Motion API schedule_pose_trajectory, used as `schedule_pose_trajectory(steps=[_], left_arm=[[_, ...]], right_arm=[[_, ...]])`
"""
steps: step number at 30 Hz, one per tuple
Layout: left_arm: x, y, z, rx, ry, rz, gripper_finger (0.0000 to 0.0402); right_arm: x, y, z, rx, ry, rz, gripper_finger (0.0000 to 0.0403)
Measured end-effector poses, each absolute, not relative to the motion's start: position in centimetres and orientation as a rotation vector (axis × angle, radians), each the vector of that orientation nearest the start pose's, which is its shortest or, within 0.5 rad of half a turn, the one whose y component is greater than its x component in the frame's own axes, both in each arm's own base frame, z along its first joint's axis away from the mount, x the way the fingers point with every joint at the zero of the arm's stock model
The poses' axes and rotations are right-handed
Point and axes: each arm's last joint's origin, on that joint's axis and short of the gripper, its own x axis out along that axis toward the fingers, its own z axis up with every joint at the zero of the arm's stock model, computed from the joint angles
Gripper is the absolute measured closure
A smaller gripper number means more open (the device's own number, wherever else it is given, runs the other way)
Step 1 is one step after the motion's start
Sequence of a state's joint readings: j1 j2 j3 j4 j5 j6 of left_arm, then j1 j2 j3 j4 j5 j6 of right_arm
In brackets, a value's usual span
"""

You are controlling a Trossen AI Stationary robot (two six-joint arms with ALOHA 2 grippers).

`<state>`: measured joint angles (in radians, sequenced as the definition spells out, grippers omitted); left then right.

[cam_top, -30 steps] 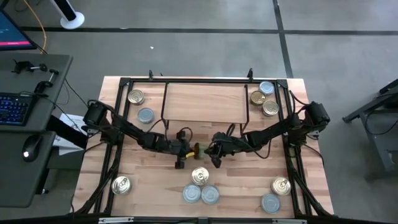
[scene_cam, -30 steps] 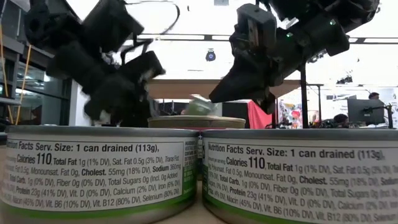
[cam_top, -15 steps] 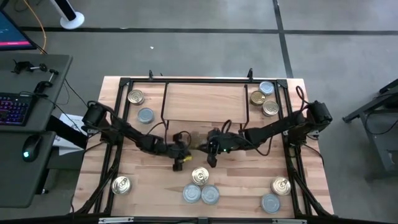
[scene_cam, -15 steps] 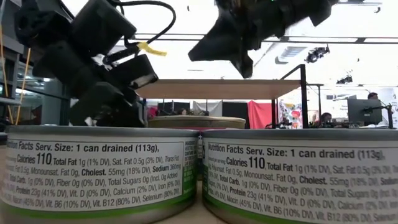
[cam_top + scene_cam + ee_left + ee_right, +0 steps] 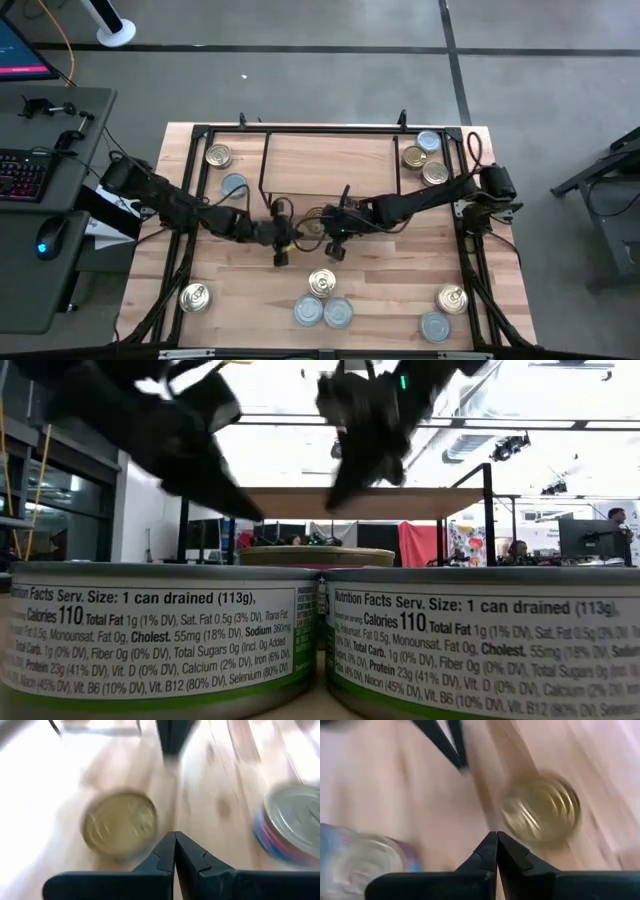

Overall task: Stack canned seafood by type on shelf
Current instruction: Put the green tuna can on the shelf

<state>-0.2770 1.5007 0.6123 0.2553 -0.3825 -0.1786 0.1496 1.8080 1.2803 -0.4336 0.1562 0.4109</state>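
**Both grippers closed and empty at the shelf's near edge**

My left gripper (image 5: 281, 250) sits at mid-table, just near of the shelf (image 5: 330, 165); fingers pressed together in the left wrist view, nothing between them. My right gripper (image 5: 335, 247) is just to its right, also closed with nothing held; right wrist view shows the fingertips (image 5: 495, 851) meeting. Both arms reach in from the table's (image 5: 400, 280) sides and nearly meet in the middle.

Shelf stands at the far centre of the table, its top board bare in the high view.

Cans, all on the table:
- gold can (image 5: 322, 283) near-centre, touching two silver cans (image 5: 324, 313) just nearer the front edge
- gold can (image 5: 195, 297) near left
- gold pull-tab can (image 5: 452, 299) and silver can (image 5: 435, 326) near right
- gold can (image 5: 219, 155) and silver can (image 5: 234, 185) left of the shelf
- two gold cans (image 5: 424, 165) and one silver can (image 5: 428, 141) right of the shelf

Left wrist view: blurred gold can (image 5: 120, 825) and silver can with a blue-red label (image 5: 292, 827) ahead of the fingers. Low view: two labelled cans (image 5: 160, 635) side by side fill the front.
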Motion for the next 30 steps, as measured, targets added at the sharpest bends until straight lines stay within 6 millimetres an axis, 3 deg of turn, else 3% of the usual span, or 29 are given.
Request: schedule_pose_trajectory(steps=[5,10,23,30], left_arm=[[28.8,-4.5,14.7,0.026,0.537,0.194,0.0401],[29.4,-4.0,13.1,-0.002,0.561,0.220,0.0401],[29.1,-5.6,12.8,0.010,0.571,0.182,0.0401],[28.1,-7.7,13.1,-0.019,0.613,0.134,0.0401]], right_arm=[[36.6,4.0,17.6,0.285,0.922,-0.287,0.0403],[36.8,3.2,16.3,0.325,0.772,-0.331,0.0403],[37.9,3.3,13.0,0.392,0.726,-0.410,0.0403],[36.2,6.2,13.6,0.356,0.881,-0.313,0.0403]])
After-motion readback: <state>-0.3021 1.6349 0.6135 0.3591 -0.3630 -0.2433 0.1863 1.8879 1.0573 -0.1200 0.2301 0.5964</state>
